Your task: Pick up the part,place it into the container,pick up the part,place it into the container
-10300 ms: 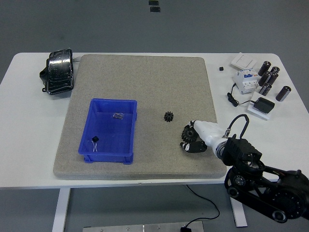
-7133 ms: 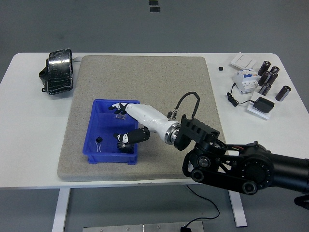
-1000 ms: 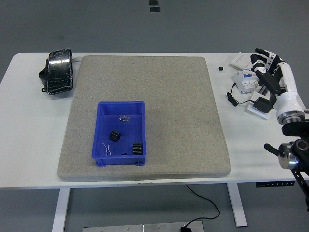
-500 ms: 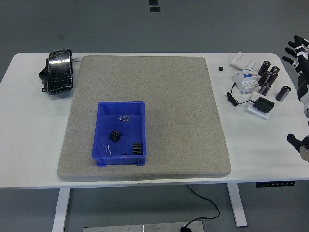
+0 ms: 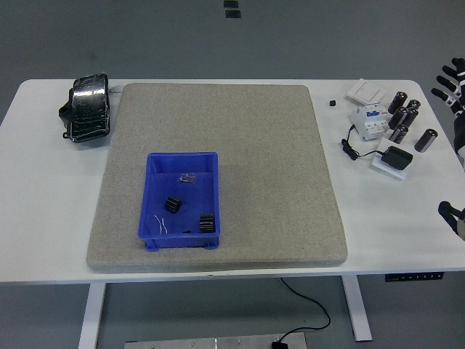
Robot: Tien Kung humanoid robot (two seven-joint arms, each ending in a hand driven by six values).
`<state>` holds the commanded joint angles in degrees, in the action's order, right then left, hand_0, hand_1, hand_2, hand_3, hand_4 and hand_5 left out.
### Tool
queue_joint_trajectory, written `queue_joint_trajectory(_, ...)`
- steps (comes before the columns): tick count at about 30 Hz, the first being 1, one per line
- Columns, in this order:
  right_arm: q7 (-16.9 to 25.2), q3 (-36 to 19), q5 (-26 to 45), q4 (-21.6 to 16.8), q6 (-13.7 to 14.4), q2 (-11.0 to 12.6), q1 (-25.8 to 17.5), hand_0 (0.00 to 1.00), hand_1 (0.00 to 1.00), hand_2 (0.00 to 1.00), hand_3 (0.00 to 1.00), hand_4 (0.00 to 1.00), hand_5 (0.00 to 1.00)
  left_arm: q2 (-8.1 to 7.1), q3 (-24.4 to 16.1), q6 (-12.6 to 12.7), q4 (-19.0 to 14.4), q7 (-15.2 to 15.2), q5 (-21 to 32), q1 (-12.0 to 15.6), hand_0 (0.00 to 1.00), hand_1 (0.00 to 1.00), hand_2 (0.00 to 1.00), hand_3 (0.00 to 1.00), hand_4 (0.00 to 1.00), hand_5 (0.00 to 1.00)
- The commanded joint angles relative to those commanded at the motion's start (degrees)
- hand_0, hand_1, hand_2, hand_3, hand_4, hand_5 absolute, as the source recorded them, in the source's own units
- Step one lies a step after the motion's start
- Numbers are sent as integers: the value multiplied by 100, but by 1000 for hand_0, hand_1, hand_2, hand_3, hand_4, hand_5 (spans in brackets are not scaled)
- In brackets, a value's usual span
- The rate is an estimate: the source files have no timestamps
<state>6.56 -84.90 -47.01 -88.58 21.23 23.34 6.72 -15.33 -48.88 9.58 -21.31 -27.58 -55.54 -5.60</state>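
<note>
Now the right hand (image 5: pixel 453 80) is nearly gone from the shot, just its fingertips poking in at the far right edge, spread and holding nothing. A second ago it hung over the clutter at the table's right end; half a second ago it was already sliding out; now only the tips remain, with a bit of the arm low on that same edge. The left hand isn't in view at all.

And look at the blue bin (image 5: pixel 154 197) on the grey mat (image 5: pixel 269 145): two black gears sit inside, one gear (image 5: pixel 172 204) near the middle, the other gear (image 5: pixel 207 223) down by the near right corner. Ten seconds back one gear lay loose on the mat and the hand was working beside it; the mat is bare of parts now. The bin has also shifted a little to the right since then.

By my reading, both picks and both drops are done, and the arm pulling away looks like the finish.
</note>
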Motion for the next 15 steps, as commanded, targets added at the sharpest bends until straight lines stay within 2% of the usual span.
queue_joint_trajectory(15,-19,-45,3,72,-32,12,10,709,734,723,708,808,550,-16,-3,2,1,-10,18,2,646,646,604,529,633,597)
